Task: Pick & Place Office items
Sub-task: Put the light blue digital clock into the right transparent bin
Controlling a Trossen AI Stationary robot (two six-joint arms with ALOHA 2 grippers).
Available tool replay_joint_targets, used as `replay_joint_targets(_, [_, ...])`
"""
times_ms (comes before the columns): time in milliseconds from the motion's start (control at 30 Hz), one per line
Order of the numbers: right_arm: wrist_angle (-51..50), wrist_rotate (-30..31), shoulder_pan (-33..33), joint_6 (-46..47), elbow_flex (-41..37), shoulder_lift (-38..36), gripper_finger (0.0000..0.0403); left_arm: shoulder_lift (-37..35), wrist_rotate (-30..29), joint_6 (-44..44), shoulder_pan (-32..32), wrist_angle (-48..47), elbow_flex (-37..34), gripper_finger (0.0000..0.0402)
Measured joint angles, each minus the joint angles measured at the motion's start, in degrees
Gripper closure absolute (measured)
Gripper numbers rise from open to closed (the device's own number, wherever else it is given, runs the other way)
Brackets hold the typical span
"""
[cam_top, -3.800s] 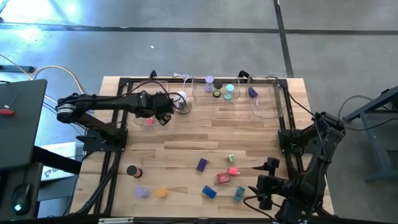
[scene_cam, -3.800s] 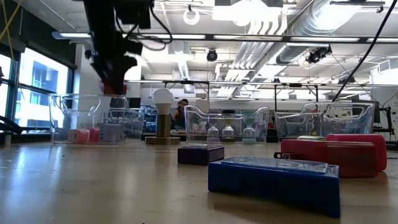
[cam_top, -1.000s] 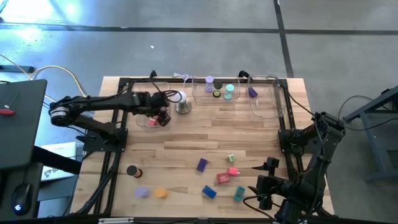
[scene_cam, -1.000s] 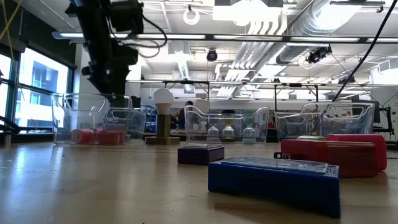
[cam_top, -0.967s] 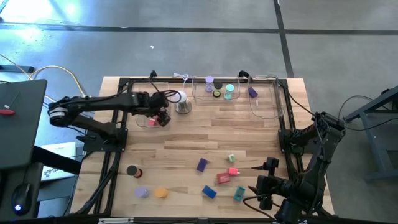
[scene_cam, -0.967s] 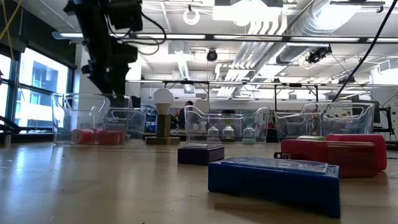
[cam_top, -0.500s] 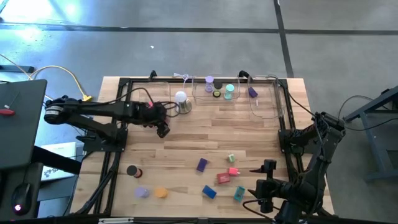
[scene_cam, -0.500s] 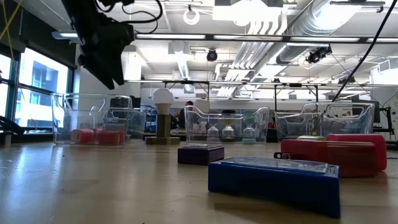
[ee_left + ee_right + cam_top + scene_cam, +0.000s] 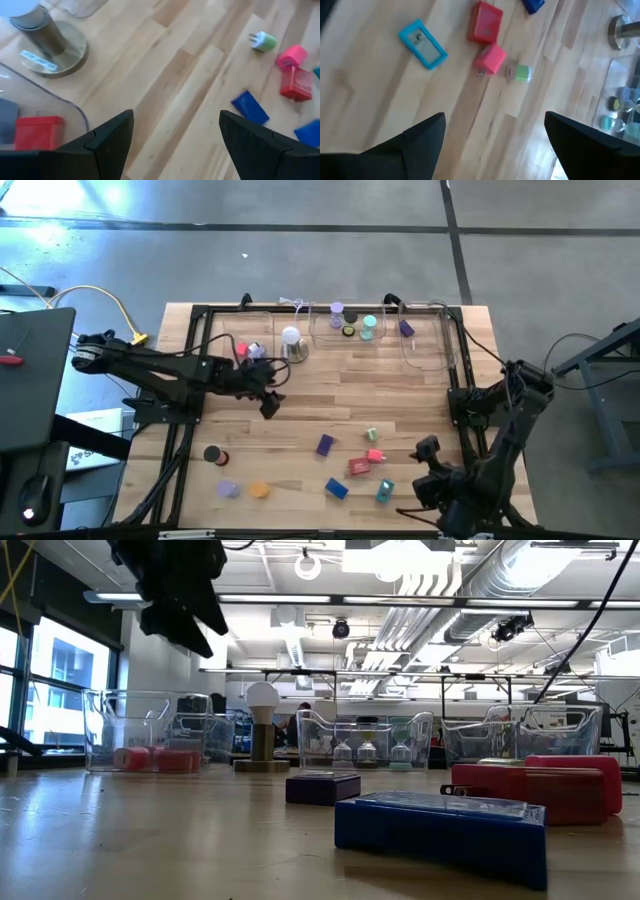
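My left gripper [image 9: 268, 404] is open and empty, above bare wood just near of the left clear tray [image 9: 226, 366]; it shows high in the low view [image 9: 185, 610]. A red block [image 9: 37, 132] and a grey piece lie in that tray. My right gripper [image 9: 425, 448] is open and empty at the near right. Lying on the wood to its left are a purple block [image 9: 325, 444], a green-and-white piece [image 9: 521, 73], a pink block [image 9: 491, 58], a red block [image 9: 486, 22], a blue block [image 9: 336, 488] and a teal block [image 9: 422, 44]. Black [image 9: 212, 453], lilac [image 9: 228, 489] and orange [image 9: 260, 490] rolls lie near left.
A white dome on a metal base [image 9: 291, 342] stands beside the left tray. The middle tray [image 9: 352, 340] holds lilac, black and teal rolls; the right tray [image 9: 425, 358] holds a purple block. A black frame [image 9: 200, 315] runs around the table. Bare wood lies mid-table.
My left gripper has drawn out of the left tray, risen, and gone toward the table's near edge and a little right, now open and empty. The red block it held is now in the tray. My right gripper has come down slightly.
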Motion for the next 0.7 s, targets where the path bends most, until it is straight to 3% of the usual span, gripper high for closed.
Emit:
replay_joint_targets(233, [7.44, -2.38, -3.49, 0.60, -5.80, 0.00, 0.0073, 0.12, -0.11, -0.02, -2.03, 0.62, 0.00, 0.0115])
replay_joint_targets(433, [20.47, -13.96, -7.18, -15.90, -8.45, 0.00, 0.0073, 1.14, -0.68, -0.98, -2.40, 2.41, 0.00, 0.0115])
replay_joint_targets(700, [28.70, -20.18, -11.21, -35.35, -9.70, 0.02, 0.0073, 3.14, -0.67, -1.36, -2.38, 3.24, -0.06, 0.0115])
